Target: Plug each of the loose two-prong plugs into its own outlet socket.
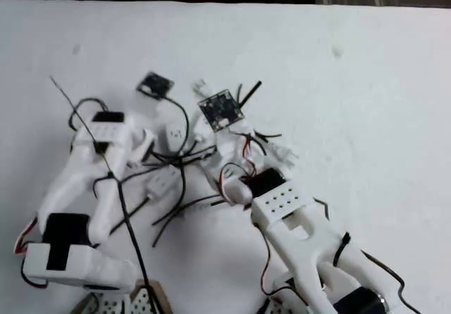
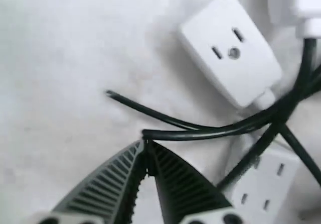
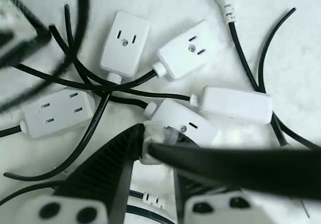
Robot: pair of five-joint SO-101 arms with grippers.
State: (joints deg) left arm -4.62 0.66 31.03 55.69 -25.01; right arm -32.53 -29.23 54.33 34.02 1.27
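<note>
Several white outlet sockets with black cables lie tangled mid-table, among them one socket (image 1: 175,135) and another (image 1: 163,181). In the left wrist view my left gripper (image 2: 146,146) is shut, with the end of a black cable (image 2: 200,132) pinched at its tips, between two sockets (image 2: 230,48) (image 2: 266,184). It sits left of the tangle (image 1: 146,147). My right gripper (image 3: 150,148) is shut on a small white plug (image 3: 149,139), held against the edge of a socket (image 3: 183,123). Three more sockets (image 3: 125,43) (image 3: 188,50) (image 3: 57,111) lie just beyond. In the high view it is at the tangle's near side (image 1: 236,184).
Two small black square boards (image 1: 155,85) (image 1: 220,110) of my wrist cameras are held above the table. A white block (image 3: 235,103) and loose black cables (image 3: 246,58) spread to the right. A blurred black cable (image 3: 235,170) crosses close to the right wrist camera. White tabletop (image 1: 366,82) is bare at right.
</note>
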